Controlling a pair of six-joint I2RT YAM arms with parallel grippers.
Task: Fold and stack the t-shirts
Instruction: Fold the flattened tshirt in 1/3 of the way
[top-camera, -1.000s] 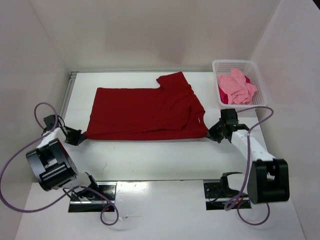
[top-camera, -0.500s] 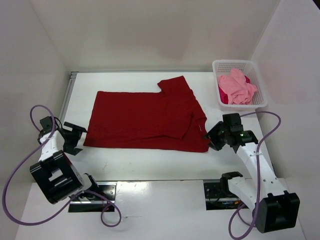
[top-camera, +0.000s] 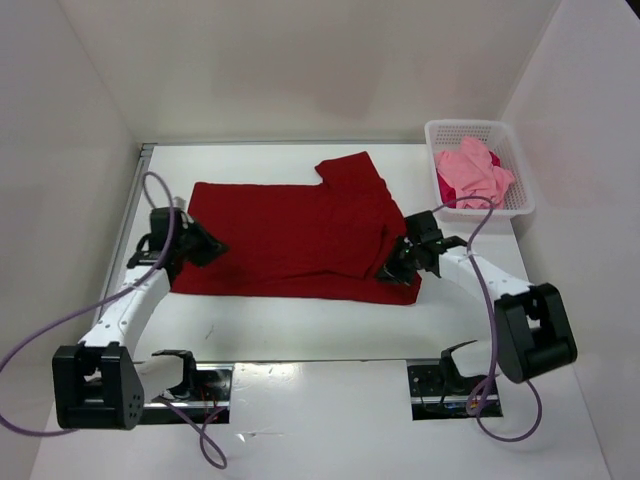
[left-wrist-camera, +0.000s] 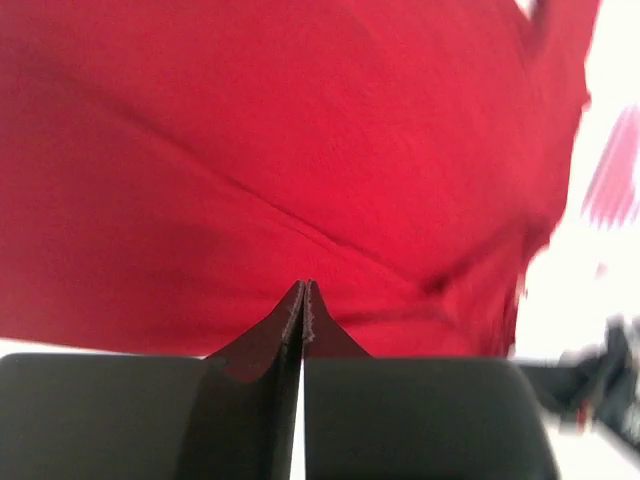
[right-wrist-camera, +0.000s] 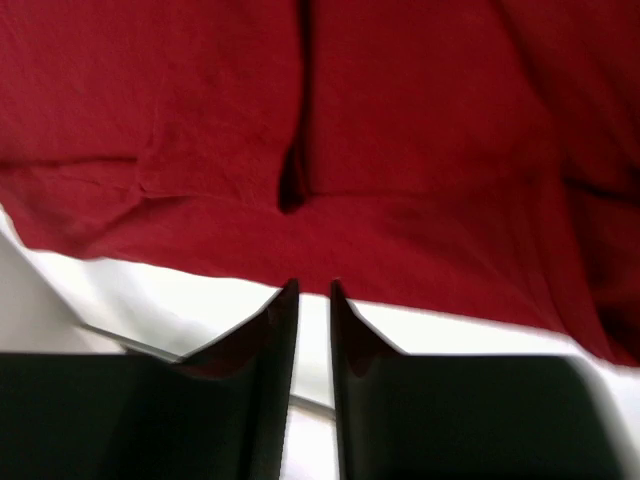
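Observation:
A dark red t-shirt lies spread flat on the white table, one sleeve pointing to the far side. My left gripper hovers over its left edge, jaws pressed together with no cloth between them; the red cloth fills that wrist view. My right gripper is at the shirt's near right corner, its fingers a narrow gap apart with white table showing between them and the shirt's hem just beyond. A light pink t-shirt and a magenta one lie crumpled in the basket.
The white mesh basket stands at the far right corner against the wall. White walls close in the table on the left, back and right. Purple cables loop from both arms. The arm bases sit at the near edge.
Both grippers let go of the shirt's near corners, opened wide, then swung inward over the shirt and closed down again, the left fully, the right to a narrow gap.

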